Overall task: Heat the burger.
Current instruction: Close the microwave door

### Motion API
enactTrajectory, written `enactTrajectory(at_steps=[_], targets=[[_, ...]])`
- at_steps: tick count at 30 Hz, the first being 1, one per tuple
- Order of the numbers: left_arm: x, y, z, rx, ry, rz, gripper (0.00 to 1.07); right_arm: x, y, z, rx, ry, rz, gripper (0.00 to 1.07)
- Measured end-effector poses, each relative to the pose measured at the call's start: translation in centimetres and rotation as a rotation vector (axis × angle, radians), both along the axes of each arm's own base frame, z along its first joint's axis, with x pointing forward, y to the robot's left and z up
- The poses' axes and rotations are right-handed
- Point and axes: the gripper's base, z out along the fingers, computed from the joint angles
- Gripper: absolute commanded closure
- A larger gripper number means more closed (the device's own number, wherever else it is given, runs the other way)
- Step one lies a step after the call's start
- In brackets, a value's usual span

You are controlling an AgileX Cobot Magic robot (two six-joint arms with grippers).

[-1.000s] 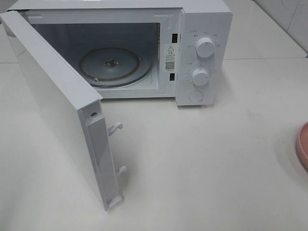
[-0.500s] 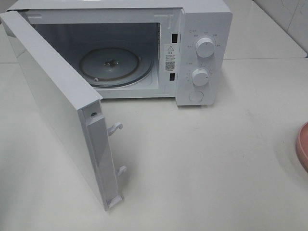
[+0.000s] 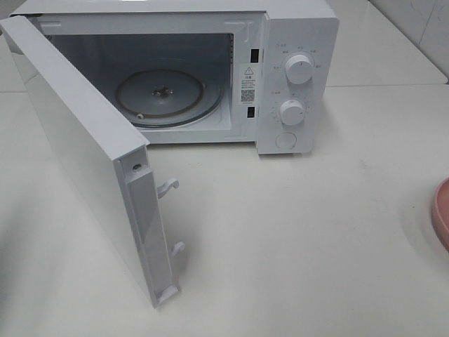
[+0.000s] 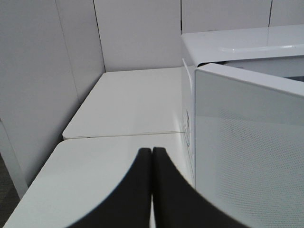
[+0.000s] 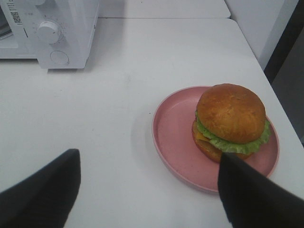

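The burger point(image 5: 231, 119), with golden-brown bun, lettuce and cheese, sits on a pink plate point(image 5: 178, 137) in the right wrist view. My right gripper point(image 5: 149, 183) is open above the table; one finger lies left of the plate, the other over the plate's near rim just short of the burger. In the exterior view only the plate's edge point(image 3: 442, 210) shows at the right border; the burger is out of that view. The white microwave point(image 3: 295, 42) stands at the back with its door point(image 3: 84, 154) swung wide open and its glass turntable point(image 3: 161, 97) bare. My left gripper point(image 4: 151, 156) is shut, beside the door's outer face.
The open door sticks out over the front left of the white table point(image 3: 295, 239). The microwave's two knobs point(image 3: 299, 69) face forward. White walls stand behind and to the left. The table's right edge point(image 5: 251, 52) runs close to the right of the plate.
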Motion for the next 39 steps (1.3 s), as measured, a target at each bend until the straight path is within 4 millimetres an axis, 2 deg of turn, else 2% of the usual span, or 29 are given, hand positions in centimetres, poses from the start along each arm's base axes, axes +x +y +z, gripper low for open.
enactTrajectory(at_steps=[7,9,15,18,23,30,34,39], targets=[[2.4,0.0,-1.5,-0.008,0.007,-0.005,1.07,0.0,0.0,0.0,0.000,0.000,0.000,0.31],[3.6,0.0,-2.6,-0.034,0.048,-0.004,1.07,0.0,0.0,0.0,0.000,0.000,0.000,0.31],[5.1,-0.2,-4.4,-0.049,0.089,-0.027,1.07,0.0,0.0,0.0,0.000,0.000,0.000,0.31],[5.3,-0.3,-4.6,-0.040,0.090,-0.041,1.07,0.0,0.0,0.0,0.000,0.000,0.000,0.31],[7.5,-1.3,-5.0,0.016,0.099,-0.167,1.07,0.0,0.0,0.0,0.000,0.000,0.000,0.31],[8.5,-2.0,-5.9,0.010,0.145,-0.232,1.07,0.0,0.0,0.0,0.000,0.000,0.000,0.31],[8.9,-3.5,-6.6,-0.013,0.132,-0.289,1.07,0.0,0.0,0.0,0.000,0.000,0.000,0.31],[9.2,-4.5,-7.3,-0.045,0.137,-0.276,1.07,0.0,0.0,0.0,0.000,0.000,0.000,0.31]])
